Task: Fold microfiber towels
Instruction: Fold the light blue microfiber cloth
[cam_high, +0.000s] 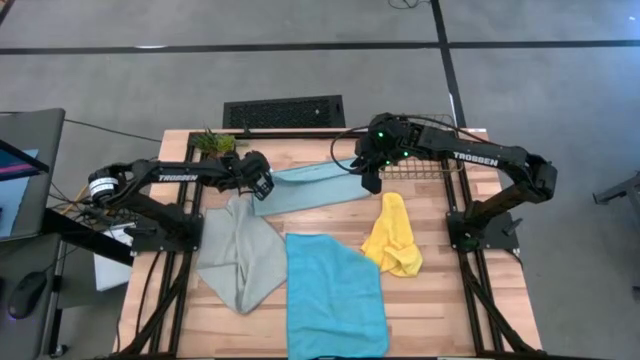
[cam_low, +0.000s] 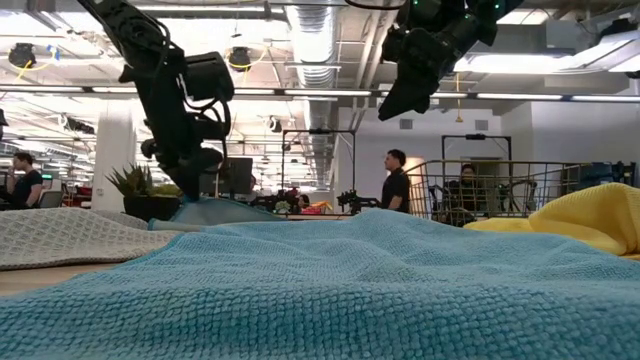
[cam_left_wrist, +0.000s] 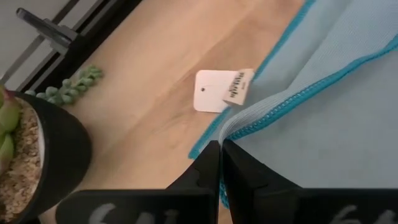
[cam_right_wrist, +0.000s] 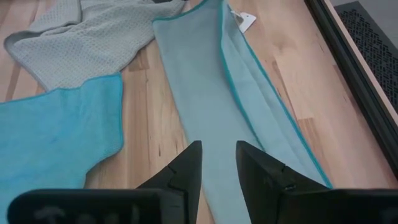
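A pale blue towel (cam_high: 310, 186) lies as a long folded strip across the table's far middle, a white tag (cam_left_wrist: 217, 91) beside its left end. My left gripper (cam_high: 262, 188) is shut on that end. My right gripper (cam_right_wrist: 217, 158) hangs open above the strip's right end (cam_high: 355, 172), well clear of it in the low view (cam_low: 392, 108). A grey-green towel (cam_high: 240, 250) lies crumpled at the left. A cyan towel (cam_high: 335, 295) lies spread at the near middle. A yellow towel (cam_high: 393, 235) is bunched at the right. My left gripper pinches the pale blue towel's left corner (cam_left_wrist: 233, 124) between its two shut fingers, at the teal-stitched hem. The fingers slant down from above and from the table's left. That corner is raised a little (cam_low: 190, 205); the rest of the strip lies on the table.
A potted succulent (cam_high: 214, 142) stands at the far left, close behind my left gripper (cam_left_wrist: 220, 155). A wire mesh basket (cam_high: 425, 155) sits at the far right under my right arm. People stand in the room beyond the table (cam_low: 396, 180).
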